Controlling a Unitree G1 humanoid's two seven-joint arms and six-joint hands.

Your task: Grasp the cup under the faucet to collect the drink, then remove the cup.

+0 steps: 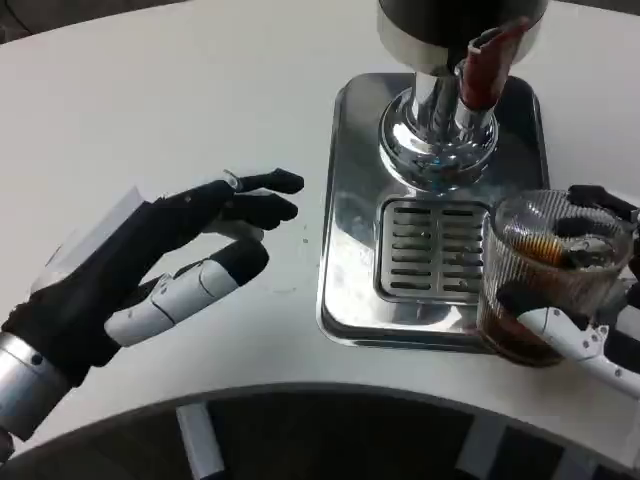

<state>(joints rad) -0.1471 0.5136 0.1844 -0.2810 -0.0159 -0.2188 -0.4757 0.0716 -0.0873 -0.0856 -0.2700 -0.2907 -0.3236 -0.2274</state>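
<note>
Head view shows the clear ribbed glass cup (553, 275) at the right side of the picture, holding a dark brown drink in its lower part. The cup is at the front right corner of the shiny silver metal drip tray (345, 250), partly over its edge, and it is to the right of the slotted grille (430, 250) in the middle of that tray. The right hand (590, 300) grips the cup: dark fingers (600, 200) wrap around its far side near the rim, and a white finger lies along its lower front. Whether the cup rests on the tray or is lifted a little, I cannot tell. Behind the grille stands the chrome base of the drink dispenser (435, 135), and its faucet with a red-brown lever (488, 65) points down and forward; the cup is not under it but in front and to the right. The tray lies on the white counter (150, 100). Just left of the tray in the picture, the left hand (190, 260) is over the counter, holding nothing, with its black and white fingers stretched out and slightly apart, pointing toward the tray.
</note>
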